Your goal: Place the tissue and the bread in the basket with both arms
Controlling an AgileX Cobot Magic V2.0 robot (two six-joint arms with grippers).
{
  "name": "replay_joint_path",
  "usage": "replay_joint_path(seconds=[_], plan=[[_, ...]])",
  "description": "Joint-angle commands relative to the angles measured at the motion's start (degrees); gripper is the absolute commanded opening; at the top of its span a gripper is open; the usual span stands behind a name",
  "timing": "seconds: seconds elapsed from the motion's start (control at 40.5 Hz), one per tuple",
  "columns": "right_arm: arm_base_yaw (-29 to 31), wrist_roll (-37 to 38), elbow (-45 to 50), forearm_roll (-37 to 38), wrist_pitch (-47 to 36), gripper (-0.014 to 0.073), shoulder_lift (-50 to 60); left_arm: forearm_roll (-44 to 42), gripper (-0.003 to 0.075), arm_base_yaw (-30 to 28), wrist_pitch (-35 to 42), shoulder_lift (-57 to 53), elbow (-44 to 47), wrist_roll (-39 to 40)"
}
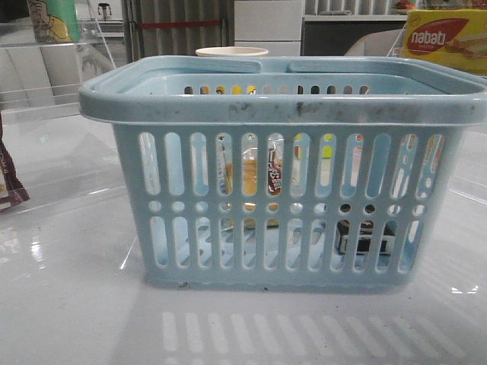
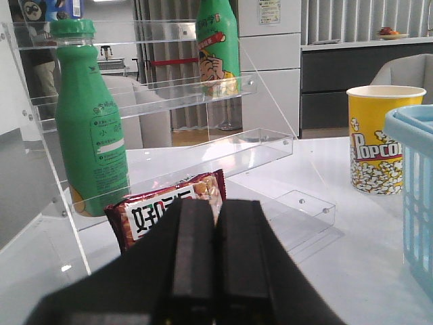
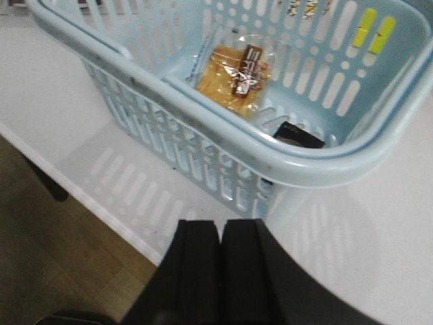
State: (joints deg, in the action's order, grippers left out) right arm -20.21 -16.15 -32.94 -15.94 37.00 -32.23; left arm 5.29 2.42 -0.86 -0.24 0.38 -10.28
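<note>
The light-blue basket (image 1: 289, 114) stands in the middle of the table and fills the front view. The bread (image 3: 233, 78), a clear packet of tan slices with a brown label, leans inside it; it shows through the slots in the front view (image 1: 251, 175). The tissue (image 1: 365, 237), a small black and white pack, lies on the basket floor; its dark corner shows in the right wrist view (image 3: 298, 134). My left gripper (image 2: 215, 210) is shut and empty, away from the basket (image 2: 413, 196). My right gripper (image 3: 220, 230) is shut and empty, outside the basket's (image 3: 203, 108) near corner.
A clear acrylic shelf (image 2: 169, 95) holds green bottles (image 2: 91, 128). A dark brown snack packet (image 2: 169, 203) leans at its foot. A popcorn cup (image 2: 372, 135) stands by the basket. A nabati box (image 1: 449, 38) is at the back right. The table edge (image 3: 88, 196) runs near my right gripper.
</note>
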Motion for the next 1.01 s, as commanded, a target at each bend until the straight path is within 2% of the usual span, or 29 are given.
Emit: replay_joint_path(seconds=[0.0,0.148,0.395,0.592,0.888,0.987], plan=[[4.9,-0.5,1.1,0.1,-7.6,0.0056,3.0,0.0,0.0092,0.1,5.2,-1.0,0.3,0.5],[13.2,-0.5,8.5,0.1,-16.0,0.0056,11.3,0.0,0.0092,0.1,5.2,-1.0,0.3,0.5],[21.5,-0.5,20.2,0.1,-24.3,0.0056,23.7,0.0,0.0092,0.1,5.2,-1.0,0.3,0.5],[23.3,-0.5,26.8,0.1,-27.1,0.0056,28.5,0.0,0.0092,0.1,5.2,-1.0,0.3,0.5],[21.9,-0.5,34.1,-0.2,-34.8,0.0056,33.9,0.0,0.0092,0.1,5.2,-1.0,0.3,0.5],[21.6,-0.5,34.3,-0.3,-34.8,0.0056,34.0,0.0,0.0092,0.1,5.2,-1.0,0.3,0.5]])
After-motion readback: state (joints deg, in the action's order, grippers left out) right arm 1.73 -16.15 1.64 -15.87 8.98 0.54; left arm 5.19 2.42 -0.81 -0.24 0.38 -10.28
